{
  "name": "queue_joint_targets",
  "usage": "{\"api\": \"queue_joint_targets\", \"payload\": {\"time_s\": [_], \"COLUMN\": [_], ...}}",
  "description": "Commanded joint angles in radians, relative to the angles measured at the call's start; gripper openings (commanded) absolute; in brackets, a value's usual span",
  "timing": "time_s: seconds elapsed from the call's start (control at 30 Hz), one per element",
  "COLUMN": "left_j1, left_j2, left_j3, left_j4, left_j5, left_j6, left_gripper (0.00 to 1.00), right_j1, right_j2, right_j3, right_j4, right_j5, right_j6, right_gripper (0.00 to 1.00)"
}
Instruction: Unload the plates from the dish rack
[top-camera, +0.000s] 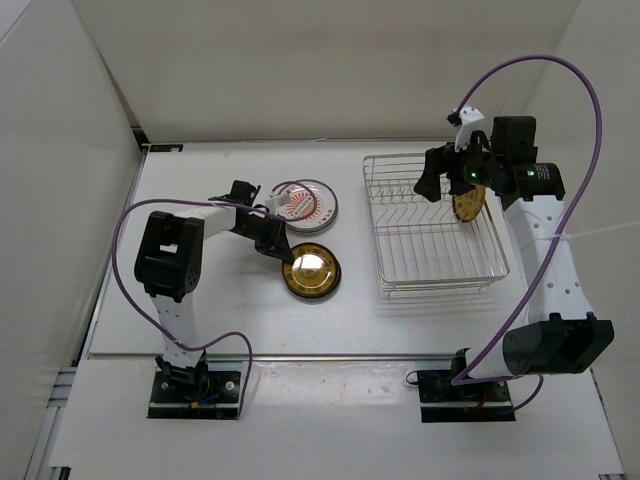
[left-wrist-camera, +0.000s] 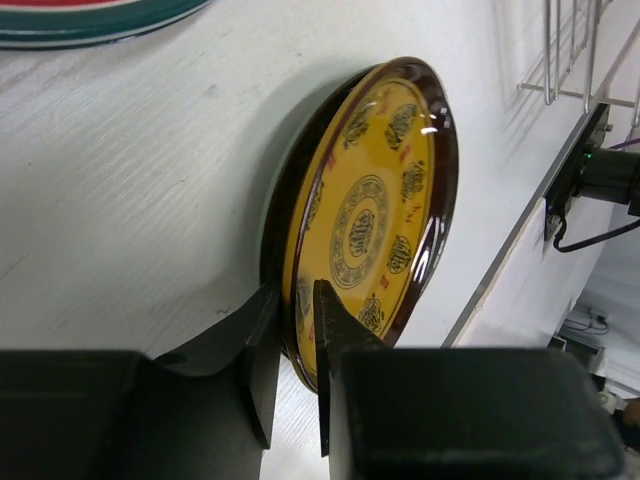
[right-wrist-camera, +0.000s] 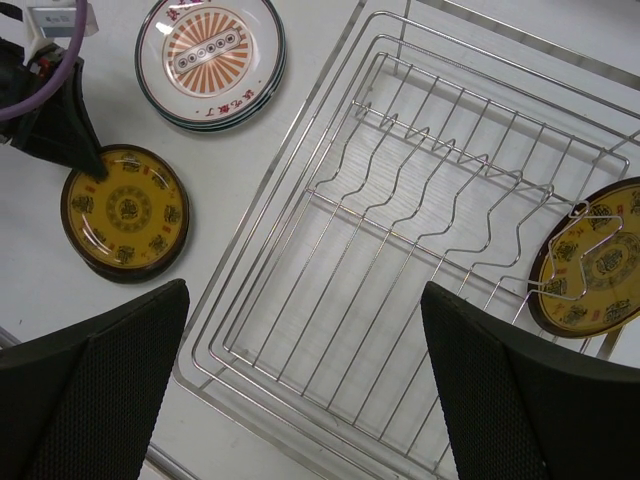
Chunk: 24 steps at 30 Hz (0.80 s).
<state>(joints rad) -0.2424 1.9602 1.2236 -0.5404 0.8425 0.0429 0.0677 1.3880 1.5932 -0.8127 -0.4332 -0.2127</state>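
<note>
Golden-yellow round plate stands on edge at right side of chrome wire dish rack, right of wide-open right gripper; left gripper pinches a matching plate.

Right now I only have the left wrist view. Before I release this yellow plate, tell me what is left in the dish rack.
Observer: One golden-yellow plate stands tilted at the right side of the dish rack. No other plate is in it.
Operator: Report the right gripper.
Observer: The right gripper is open above the rack, holding nothing.
Operator: Say what lies next to the plate I hold.
Observer: The plate you hold in the left gripper lies on another plate on the table. A stack topped by an orange-centred plate sits beside it, on the far side, not touching it.
</note>
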Motion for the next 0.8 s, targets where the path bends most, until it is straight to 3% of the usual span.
{"api": "queue_joint_targets", "payload": {"time_s": [0.0, 0.17, 0.37, 0.5, 0.6, 0.73, 0.77], "left_j1": [-0.005, -0.005, -0.005, -0.005, -0.005, -0.005, -0.005], "left_j2": [0.002, -0.007, -0.044, -0.089, -0.116, -0.150, -0.150], "left_j3": [0.027, 0.027, 0.047, 0.047, 0.057, 0.082, 0.096], "left_j4": [0.005, 0.005, -0.035, -0.046, -0.070, -0.088, -0.089], "left_j5": [0.011, 0.010, 0.001, -0.022, -0.022, -0.031, -0.042], "left_j6": [-0.003, -0.003, 0.009, 0.009, 0.018, 0.018, 0.008], "left_gripper": [0.30, 0.30, 0.43, 0.63, 0.72, 0.98, 1.00], "right_j1": [0.001, 0.001, 0.001, 0.001, 0.001, 0.001, 0.001], "right_j2": [-0.030, -0.040, -0.040, -0.040, -0.040, -0.040, -0.040], "right_j3": [0.021, 0.011, 0.011, 0.011, 0.011, 0.011, 0.011], "right_j4": [0.003, 0.003, 0.003, 0.003, 0.003, 0.003, 0.003], "right_j5": [-0.021, -0.021, -0.030, -0.030, -0.030, -0.030, -0.030], "right_j6": [-0.005, -0.005, -0.005, -0.005, -0.005, -0.005, -0.005], "right_gripper": [1.00, 1.00, 1.00, 1.00, 1.00, 1.00, 1.00]}}
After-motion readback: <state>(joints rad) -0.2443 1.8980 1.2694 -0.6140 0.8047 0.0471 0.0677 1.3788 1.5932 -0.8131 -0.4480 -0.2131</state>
